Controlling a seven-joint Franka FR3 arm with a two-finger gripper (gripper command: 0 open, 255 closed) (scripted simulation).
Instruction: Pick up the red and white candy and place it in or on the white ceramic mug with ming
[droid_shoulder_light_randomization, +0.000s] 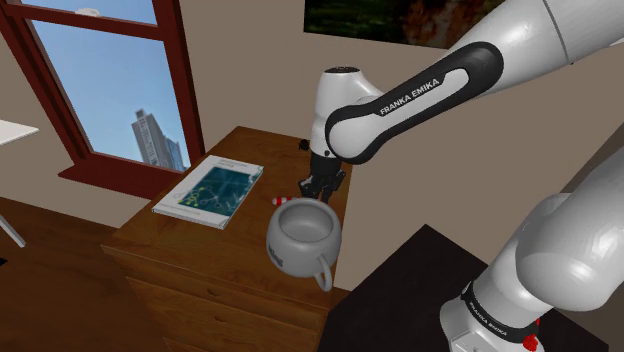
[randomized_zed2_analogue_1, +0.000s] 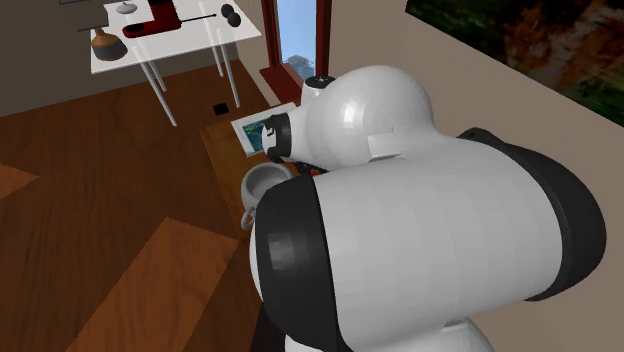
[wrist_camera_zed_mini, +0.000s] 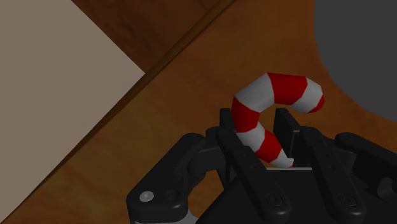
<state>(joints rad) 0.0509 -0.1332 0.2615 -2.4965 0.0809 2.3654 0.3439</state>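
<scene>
Gripper (wrist_camera_zed_mini: 256, 122) pinches the candy cane (wrist_camera_zed_mini: 280, 88) by its straight end, low over the dresser (droid_shoulder_light_randomization: 220, 245), so lift straight up w/o tilting, then carry to the mug (droid_shoulder_light_randomization: 303, 235) at 6 o'clock in shoulder view

We see a candy (wrist_camera_zed_mini: 280, 88) banded in red and white stripes, set against the all-black gripper (wrist_camera_zed_mini: 257, 127). The mug (droid_shoulder_light_randomization: 300, 235) is pale grey with dark lettering. The dresser (droid_shoulder_light_randomization: 200, 245) shows warm brown wood grain, and the book (droid_shoulder_light_randomization: 212, 190) has a mottled teal cover edged in white.
</scene>
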